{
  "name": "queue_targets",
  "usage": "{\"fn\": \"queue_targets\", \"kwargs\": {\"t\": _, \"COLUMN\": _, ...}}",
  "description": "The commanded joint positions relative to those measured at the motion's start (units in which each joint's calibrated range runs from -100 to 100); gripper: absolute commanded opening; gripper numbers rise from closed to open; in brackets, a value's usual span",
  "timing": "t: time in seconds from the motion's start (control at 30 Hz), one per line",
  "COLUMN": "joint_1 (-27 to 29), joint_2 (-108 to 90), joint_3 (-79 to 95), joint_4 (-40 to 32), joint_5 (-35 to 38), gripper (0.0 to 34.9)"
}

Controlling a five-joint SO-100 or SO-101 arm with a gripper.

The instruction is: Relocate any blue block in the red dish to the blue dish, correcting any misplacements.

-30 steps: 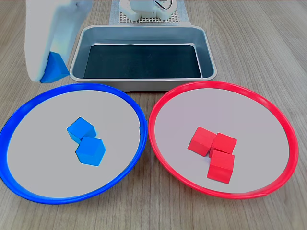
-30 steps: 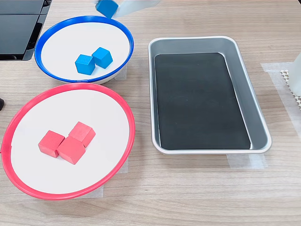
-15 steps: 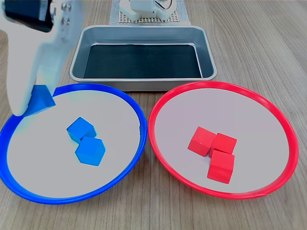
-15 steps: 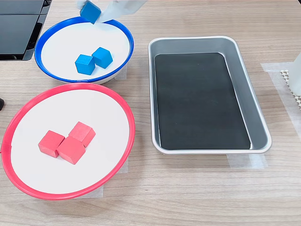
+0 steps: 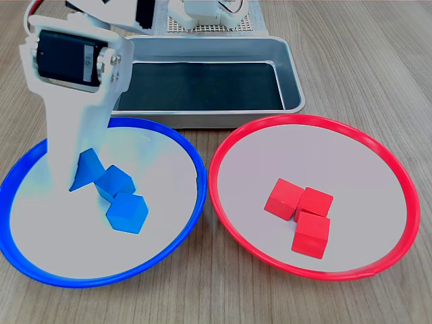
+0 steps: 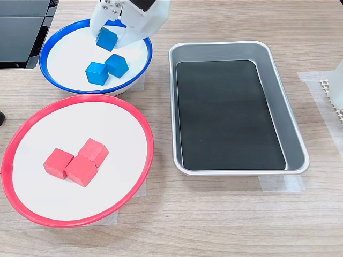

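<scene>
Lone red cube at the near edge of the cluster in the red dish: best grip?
Come straight down on the nearest red cube and pinch its two free side faces, left and right in the first exterior view. Its far face abuts another red cube, and the red dish rim is low.

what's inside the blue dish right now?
Three blue blocks in the blue dish: two loose ones touching near the middle, and a third blue block held in the gripper. Whether it touches the floor is hidden by the jaws.
</scene>
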Motion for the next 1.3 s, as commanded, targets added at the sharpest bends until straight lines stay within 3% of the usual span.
{"fn": "queue_targets", "kwargs": {"t": 0.0, "joint_1": 0.0, "joint_2": 0.1, "joint_3": -3.7, "joint_4": 2.1, "joint_5": 0.5, "gripper": 11.4}}
{"fn": "queue_targets", "kwargs": {"t": 0.2, "joint_1": -0.3, "joint_2": -0.8, "joint_3": -3.9, "joint_4": 5.0, "joint_5": 0.7, "gripper": 15.9}}
{"fn": "queue_targets", "kwargs": {"t": 0.33, "joint_1": -0.4, "joint_2": -2.2, "joint_3": -3.8, "joint_4": 5.4, "joint_5": 0.8, "gripper": 13.1}}
{"fn": "queue_targets", "kwargs": {"t": 0.4, "joint_1": -0.5, "joint_2": -3.6, "joint_3": -3.3, "joint_4": 5.4, "joint_5": 1.0, "gripper": 9.9}}
{"fn": "queue_targets", "kwargs": {"t": 0.43, "joint_1": -0.7, "joint_2": -4.6, "joint_3": -3.0, "joint_4": 5.7, "joint_5": 1.0, "gripper": 7.7}}
{"fn": "queue_targets", "kwargs": {"t": 0.5, "joint_1": -1.6, "joint_2": -7.9, "joint_3": -3.1, "joint_4": 6.7, "joint_5": 1.7, "gripper": 0.0}}
{"fn": "queue_targets", "kwargs": {"t": 0.63, "joint_1": -3.2, "joint_2": -18.3, "joint_3": -0.3, "joint_4": 6.9, "joint_5": 1.2, "gripper": 0.0}}
{"fn": "queue_targets", "kwargs": {"t": 0.93, "joint_1": -13.8, "joint_2": -69.2, "joint_3": 50.5, "joint_4": 2.0, "joint_5": -3.7, "gripper": 0.0}}
{"fn": "queue_targets", "kwargs": {"t": 1.07, "joint_1": -15.3, "joint_2": -83.0, "joint_3": 64.9, "joint_4": 1.7, "joint_5": -7.0, "gripper": 0.0}}
{"fn": "queue_targets", "kwargs": {"t": 1.27, "joint_1": -14.5, "joint_2": -100.3, "joint_3": 77.6, "joint_4": 9.4, "joint_5": -7.3, "gripper": 0.0}}
